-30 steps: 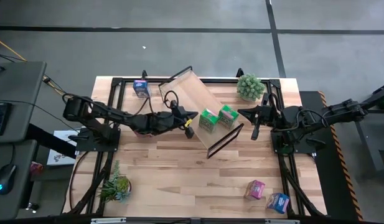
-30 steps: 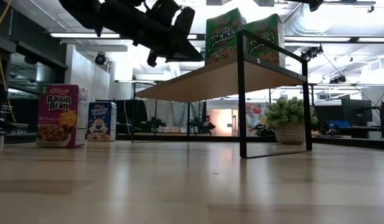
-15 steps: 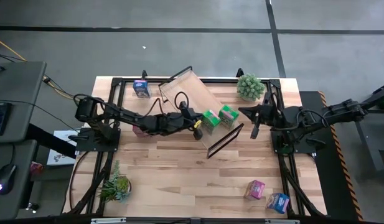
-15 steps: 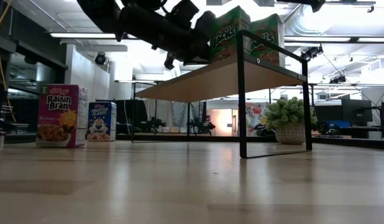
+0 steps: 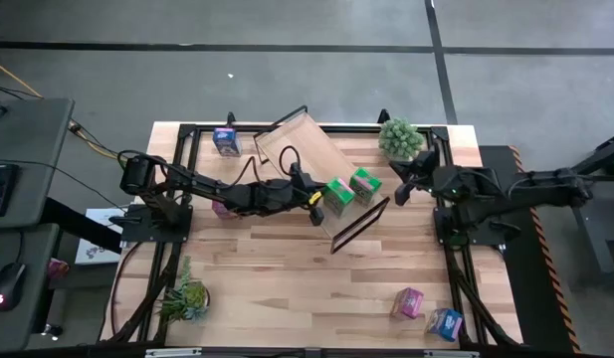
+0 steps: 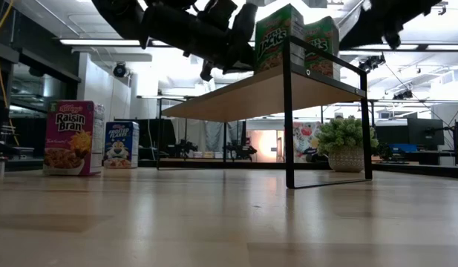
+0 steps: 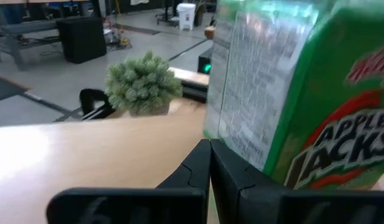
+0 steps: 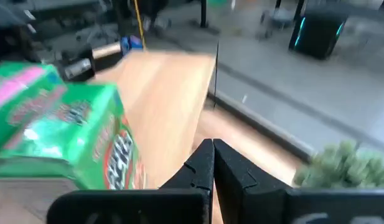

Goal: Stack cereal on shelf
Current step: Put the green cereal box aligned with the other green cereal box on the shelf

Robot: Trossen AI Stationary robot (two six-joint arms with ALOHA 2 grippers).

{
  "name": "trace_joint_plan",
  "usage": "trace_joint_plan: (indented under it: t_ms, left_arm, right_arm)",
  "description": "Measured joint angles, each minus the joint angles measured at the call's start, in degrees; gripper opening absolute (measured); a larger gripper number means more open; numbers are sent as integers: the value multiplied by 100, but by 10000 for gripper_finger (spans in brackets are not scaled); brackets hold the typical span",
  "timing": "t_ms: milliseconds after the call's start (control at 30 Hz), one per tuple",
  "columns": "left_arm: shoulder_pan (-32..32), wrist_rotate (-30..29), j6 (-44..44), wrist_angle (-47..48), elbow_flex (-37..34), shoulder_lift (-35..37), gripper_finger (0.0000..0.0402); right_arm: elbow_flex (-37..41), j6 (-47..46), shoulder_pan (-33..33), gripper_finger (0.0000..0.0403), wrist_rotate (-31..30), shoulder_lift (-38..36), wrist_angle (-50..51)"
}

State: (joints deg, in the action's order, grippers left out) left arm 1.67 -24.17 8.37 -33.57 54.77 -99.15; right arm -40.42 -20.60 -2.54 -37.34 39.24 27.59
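The shelf (image 5: 305,159) stands slantwise on the table, a light board on black frame ends. Two green cereal boxes stand upright on its right end, one (image 5: 336,195) nearer my left gripper and the other (image 5: 364,184) beside it. My left gripper (image 5: 316,200) is shut and reaches level over the board to the nearer box (image 7: 285,93). In the low view it (image 6: 247,33) is level with that box (image 6: 279,35). My right gripper (image 5: 398,189) hangs shut in the air past the shelf's right end, near a potted plant (image 5: 399,137), touching nothing. My left gripper meets the nearer green box with its shut fingertips (image 7: 211,152), low on the box's narrow printed side (image 7: 241,140). The fingers come level from the table's left. The box stands upright on the shelf board, close beside the other green box.
A blue box (image 5: 225,140) stands at the far left and a pink one (image 5: 220,207) under my left arm. A pink box (image 5: 408,302) and a blue box (image 5: 445,323) lie at the near right. A second plant (image 5: 185,296) sits near left.
My left gripper has gone toward the table's right, along the shelf board, up to the nearer green box. That box has slid a little and turned toward the second box. My right gripper has rolled and swung toward the far edge, nearer the plant.
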Motion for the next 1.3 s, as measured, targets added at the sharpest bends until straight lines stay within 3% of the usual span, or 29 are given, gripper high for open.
trace_joint_plan:
  t_ms: [233, 433, 700, 1033, 1167, 1300]
  left_arm:
    - [0, 119, 31, -81, 1, -1, 0]
    - [4, 130, 43, -127, 1, -9, 0]
    - [24, 304, 104, -621, -3, -387, 0]
    - [24, 83, -224, -555, -3, -385, 0]
    - [24, -233, -525, -59, -3, -66, 0]
    - [75, -117, -650, 630, -3, 425, 0]
  right_arm:
    - [-2, -159, 1247, 0, 2454, 19, 195]
    - [-2, -77, 1981, 0, 3741, 195, 323]
    - [-2, -11, 2486, 0, 5108, 625, 86]
    - [-2, -3, 2502, 0, 5348, 758, -62]
    - [-2, 7, 2502, 0, 5568, 758, -209]
    - [-2, 8, 2500, 0, 5608, 756, -208]
